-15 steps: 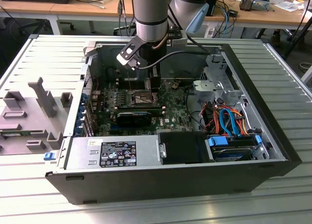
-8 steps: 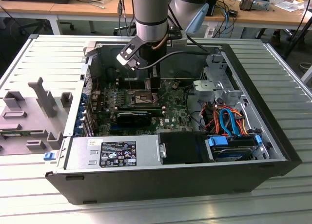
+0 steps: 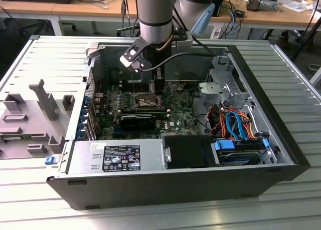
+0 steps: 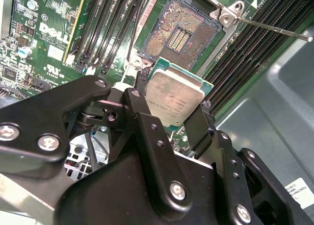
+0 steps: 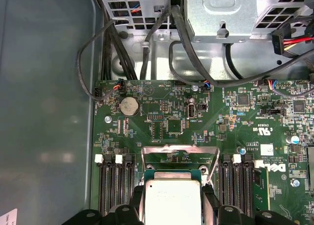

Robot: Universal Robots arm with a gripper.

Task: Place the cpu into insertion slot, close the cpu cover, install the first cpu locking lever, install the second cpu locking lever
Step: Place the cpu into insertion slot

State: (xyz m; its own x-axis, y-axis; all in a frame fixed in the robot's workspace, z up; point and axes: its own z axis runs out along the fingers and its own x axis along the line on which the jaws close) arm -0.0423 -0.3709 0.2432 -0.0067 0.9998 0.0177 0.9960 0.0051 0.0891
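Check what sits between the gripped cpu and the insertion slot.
Nothing. In the second wrist view the gripper holds the cpu near the open insertion slot, the stretch between bare.

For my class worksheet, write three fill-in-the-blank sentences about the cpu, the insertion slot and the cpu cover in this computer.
The gripper is ___ on the cpu.
The insertion slot lies ___, its contact pins exposed.
The cpu cover stands ___, not closed.
Missing words: shut, empty, open.
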